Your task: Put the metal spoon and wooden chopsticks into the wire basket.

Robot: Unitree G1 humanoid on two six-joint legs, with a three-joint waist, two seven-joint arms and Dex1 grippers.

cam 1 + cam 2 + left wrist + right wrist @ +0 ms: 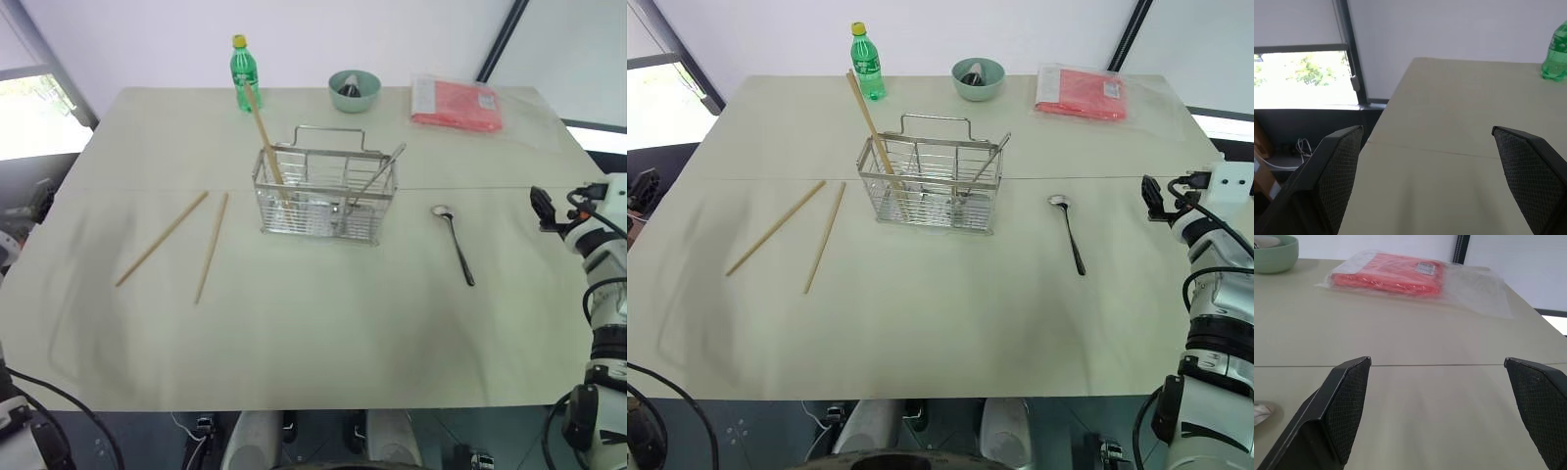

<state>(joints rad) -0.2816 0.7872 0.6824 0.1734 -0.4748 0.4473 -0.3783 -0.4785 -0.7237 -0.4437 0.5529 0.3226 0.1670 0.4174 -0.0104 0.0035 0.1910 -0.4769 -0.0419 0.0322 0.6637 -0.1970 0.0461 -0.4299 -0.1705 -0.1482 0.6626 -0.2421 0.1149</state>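
The wire basket point(324, 197) stands on the table's middle, a little toward the back. One wooden chopstick point(265, 137) leans upright in its left end, and a thin silver utensil point(376, 177) leans in its right end. Two more wooden chopsticks point(163, 238) lie flat to the basket's left, side by side. The metal spoon point(454, 243) lies flat to the basket's right, bowl toward the back. My right gripper point(1437, 359) is open and empty over the table's right side, apart from the spoon. My left gripper point(1426, 129) is open and empty by the table's left edge.
A green bottle point(244, 73), a green bowl point(354, 90) and a red packet in clear plastic point(457, 104) stand along the back of the table point(313, 333). A window and dark frame point(1347, 63) lie beyond the left edge.
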